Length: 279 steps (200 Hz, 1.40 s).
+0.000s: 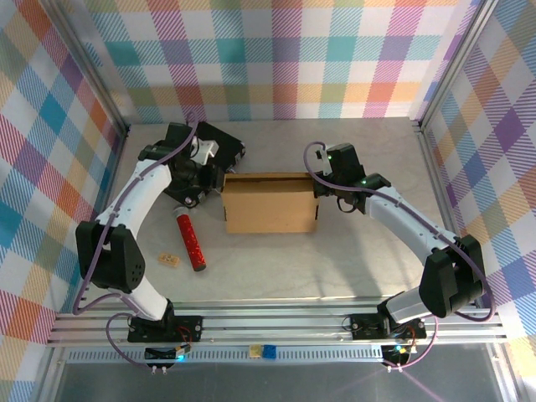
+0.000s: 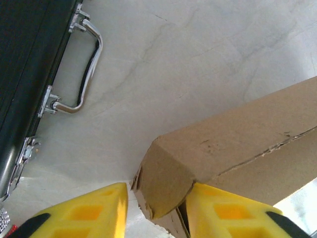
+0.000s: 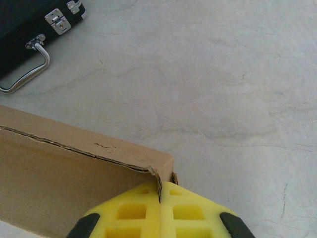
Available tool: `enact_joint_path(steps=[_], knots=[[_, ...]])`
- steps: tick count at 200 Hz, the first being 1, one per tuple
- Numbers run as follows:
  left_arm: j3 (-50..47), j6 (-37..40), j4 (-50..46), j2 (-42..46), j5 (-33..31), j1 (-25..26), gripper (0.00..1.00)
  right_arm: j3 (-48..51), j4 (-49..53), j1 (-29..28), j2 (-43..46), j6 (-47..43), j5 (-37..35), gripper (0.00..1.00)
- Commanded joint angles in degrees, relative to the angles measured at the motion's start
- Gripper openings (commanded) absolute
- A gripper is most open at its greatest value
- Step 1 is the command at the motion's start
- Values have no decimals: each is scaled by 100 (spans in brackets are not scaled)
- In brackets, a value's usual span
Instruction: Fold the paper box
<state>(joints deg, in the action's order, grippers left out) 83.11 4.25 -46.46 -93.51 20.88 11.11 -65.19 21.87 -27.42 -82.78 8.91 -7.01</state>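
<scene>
The paper box (image 1: 270, 203), brown corrugated cardboard, stands as a shallow rectangle in the middle of the table. My left gripper (image 1: 214, 173) is at its far left corner. In the left wrist view that corner (image 2: 168, 173) pokes between the open yellow fingers (image 2: 94, 213); the right finger lies against the cardboard, and the left one stands off with a gap. My right gripper (image 1: 323, 195) is at the box's far right corner. There its yellow fingers (image 3: 129, 213) are shut on the thin edge of the side wall (image 3: 159, 179), beside the torn top edge of the box (image 3: 74, 148).
A black case with a metal handle (image 1: 209, 146) lies just behind the left gripper, with its handle (image 2: 89, 64) facing the box. A red cylinder (image 1: 191, 241) and a small tan piece (image 1: 170, 260) lie front left. Plaid walls enclose the table.
</scene>
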Motion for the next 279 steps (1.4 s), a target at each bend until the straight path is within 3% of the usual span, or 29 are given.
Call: enact_joint_path(steps=[1,55,159,216,279], knots=[[244,-25,-105,-83,192,40,30,-55,-44,-62,-27,-47,69,0],[580,-240,-379,-322,433,53,13,-55,-77,-76,-67,-24,-45,0],[972,-905,-902,-487,376,106,10,-68,-167,-139,-105,-95,-204,0],[1465,-1455,-1239,-784,541,145,10,-31,-113,-150,-142,-68,-196,0],[2242,-1515,-1996,-1126,443,198,10,-132,-39,-158,-189,-247,-141,0]])
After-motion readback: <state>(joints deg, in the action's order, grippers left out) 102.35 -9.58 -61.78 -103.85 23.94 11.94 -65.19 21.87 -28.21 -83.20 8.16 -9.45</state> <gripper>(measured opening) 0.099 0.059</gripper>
